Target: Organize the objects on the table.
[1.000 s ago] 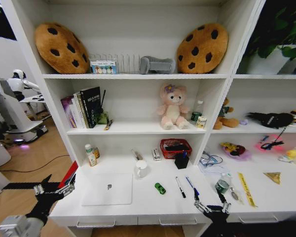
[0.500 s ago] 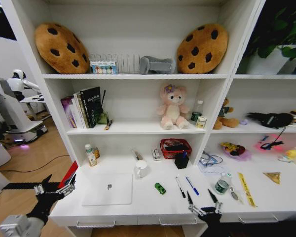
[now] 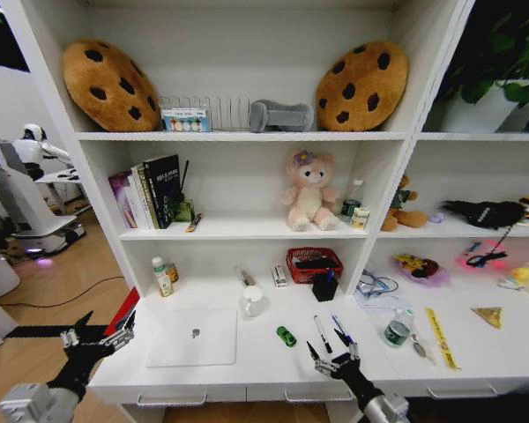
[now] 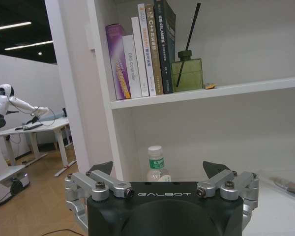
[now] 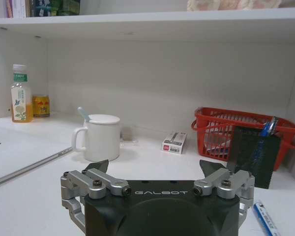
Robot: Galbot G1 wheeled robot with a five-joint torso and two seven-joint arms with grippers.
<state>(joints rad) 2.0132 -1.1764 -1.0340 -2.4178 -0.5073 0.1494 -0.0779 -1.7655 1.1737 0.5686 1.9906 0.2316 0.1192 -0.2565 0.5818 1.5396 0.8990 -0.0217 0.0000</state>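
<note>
Right gripper [image 3: 329,354]: seen over the table's front edge, just in front of the two pens; its jaws are spread apart and nothing is held between them. In the right wrist view the same gripper [image 5: 157,168] is seen low over the white top, pointed toward the back wall.
Left gripper [image 3: 104,328]: held off the left end of the table, beside the left front corner; jaws apart, nothing gripped. In the left wrist view it [image 4: 160,169] is faced toward the shelving.
Table [image 3: 264,357]: a long white surface with drawers along its front edge, joined to tall white shelving.
Laptop [image 3: 194,337]: silver, closed, laid flat near the front edge on the left part of the surface.
Toy car [image 3: 286,336]: green, placed between the laptop and the pens.
Black pen [image 3: 322,334]: laid just beyond the right gripper, pointing front to back.
Blue pen [image 3: 340,329]: laid just right of the black pen, partly covered by a gripper finger.
Green-capped bottle [image 3: 397,330]: stood upright to the right of the pens.
White mug [image 5: 100,137]: stood behind the laptop, a spoon inside it.
Red basket [image 5: 245,134]: set toward the back edge, a black pen holder [image 5: 252,155] in front of it.
</note>
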